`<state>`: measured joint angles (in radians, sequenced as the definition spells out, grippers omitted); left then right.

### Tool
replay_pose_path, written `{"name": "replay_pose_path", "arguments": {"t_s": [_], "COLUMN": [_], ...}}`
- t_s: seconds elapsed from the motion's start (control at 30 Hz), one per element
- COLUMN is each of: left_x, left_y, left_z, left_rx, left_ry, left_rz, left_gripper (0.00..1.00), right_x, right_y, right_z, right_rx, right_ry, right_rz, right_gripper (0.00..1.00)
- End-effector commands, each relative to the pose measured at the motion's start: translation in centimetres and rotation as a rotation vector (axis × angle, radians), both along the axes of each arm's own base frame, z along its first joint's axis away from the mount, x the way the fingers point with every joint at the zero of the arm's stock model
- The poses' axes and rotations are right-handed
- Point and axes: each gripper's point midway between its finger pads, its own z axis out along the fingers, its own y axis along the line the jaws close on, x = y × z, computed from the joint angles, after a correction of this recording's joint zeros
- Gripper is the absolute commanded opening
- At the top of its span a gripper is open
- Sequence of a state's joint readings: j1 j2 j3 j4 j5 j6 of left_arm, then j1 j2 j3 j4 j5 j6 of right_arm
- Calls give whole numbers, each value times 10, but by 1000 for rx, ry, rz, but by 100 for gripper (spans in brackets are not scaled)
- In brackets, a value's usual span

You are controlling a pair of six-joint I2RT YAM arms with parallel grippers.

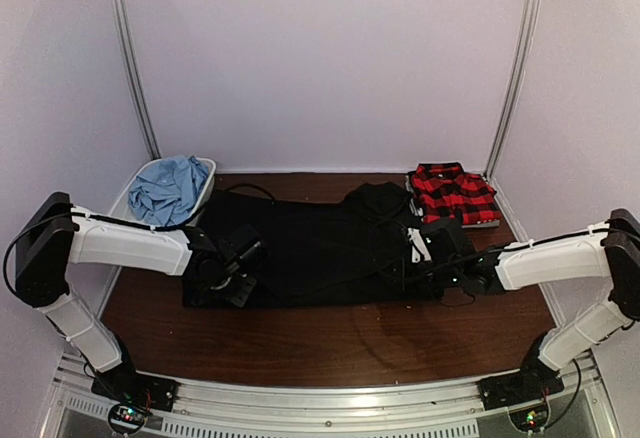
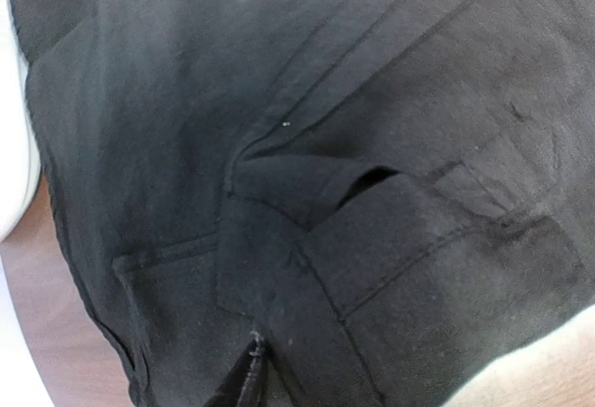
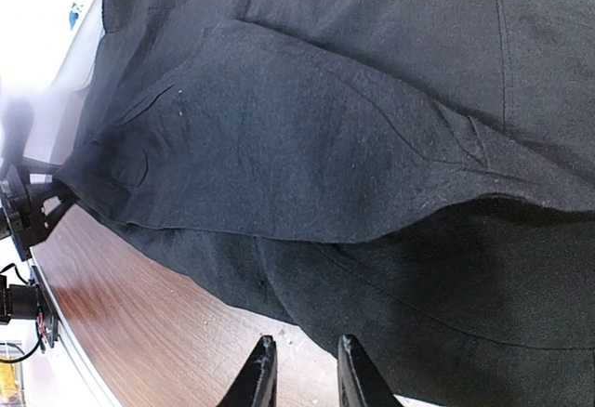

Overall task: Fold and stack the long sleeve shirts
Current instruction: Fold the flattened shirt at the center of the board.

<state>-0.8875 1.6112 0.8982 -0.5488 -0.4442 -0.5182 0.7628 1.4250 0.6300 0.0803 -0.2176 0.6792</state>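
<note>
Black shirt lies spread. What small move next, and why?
Probably close the jaws of the left gripper on the black shirt: it sits low on the shirt's left end, over a raised fold, while the right gripper is at the opposite hem.

From my station I record pale lilac walls (image 1: 320,58) on three sides, evenly lit. Two slim metal uprights (image 1: 135,58) stand at the rear corners. The table (image 1: 330,343) is dark reddish-brown wood, glossy in places, with an aluminium rail (image 1: 330,398) along its near edge.
</note>
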Motion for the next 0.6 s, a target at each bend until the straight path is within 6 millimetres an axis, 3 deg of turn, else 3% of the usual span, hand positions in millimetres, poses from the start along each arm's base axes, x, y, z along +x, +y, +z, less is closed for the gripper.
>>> {"name": "replay_pose_path", "arguments": {"t_s": [0.0,0.03,0.1,0.33,0.57], "left_x": [9,10,11,18,18], "left_y": [0,3,10,41,51], "left_z": [13,15,18,38,50], "left_rx": [38,57,109,328,406], "left_ry": [-38,-40,-49,-111,-161], "left_rz": [1,3,7,1,-10], "left_gripper": [19,8,0,0,0], "right_x": [-2,-1,0,8,17], "right_y": [1,1,0,-1,-12], "right_z": [-2,-1,2,21,39], "right_rx": [-2,-5,-16,-37,-87], "right_ry": [-5,-9,-15,-56,-105], "right_rz": [10,10,8,-1,-47], "right_gripper": [24,24,24,24,24]}}
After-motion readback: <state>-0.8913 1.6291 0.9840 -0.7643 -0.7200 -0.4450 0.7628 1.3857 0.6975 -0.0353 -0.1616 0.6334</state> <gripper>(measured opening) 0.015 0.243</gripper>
